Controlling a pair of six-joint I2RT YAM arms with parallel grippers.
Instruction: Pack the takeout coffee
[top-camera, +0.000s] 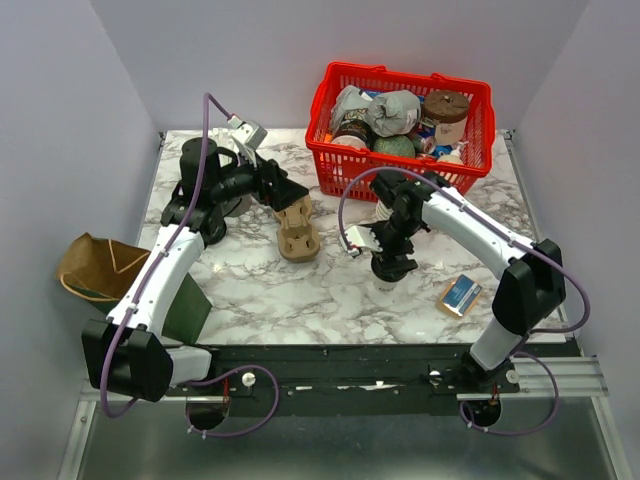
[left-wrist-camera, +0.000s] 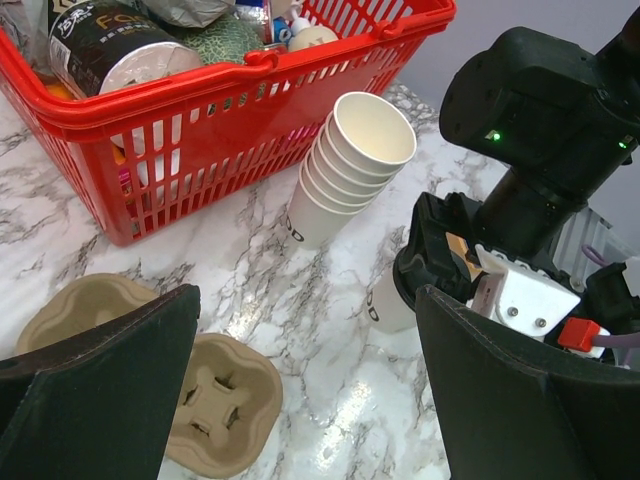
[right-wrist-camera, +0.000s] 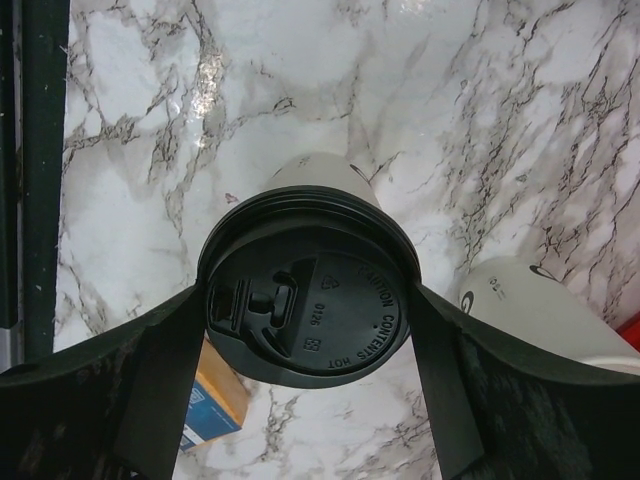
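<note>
A white paper coffee cup (right-wrist-camera: 318, 172) with a black lid (right-wrist-camera: 305, 300) stands on the marble table. My right gripper (right-wrist-camera: 308, 330) is closing on the lid's rim, one finger on each side; in the top view this gripper (top-camera: 391, 262) is at mid-table. A tan cardboard cup carrier (top-camera: 297, 232) lies to its left. My left gripper (top-camera: 288, 198) is open and empty high above the table; the carrier shows in the left wrist view (left-wrist-camera: 222, 400) between the spread fingers. The cup (left-wrist-camera: 385, 305) also shows there.
A red basket (top-camera: 400, 165) full of groceries stands at the back. A stack of empty white cups (left-wrist-camera: 345, 170) leans beside it. A blue and orange box (top-camera: 459, 295) lies front right. A brown paper bag (top-camera: 93, 266) sits at the left edge.
</note>
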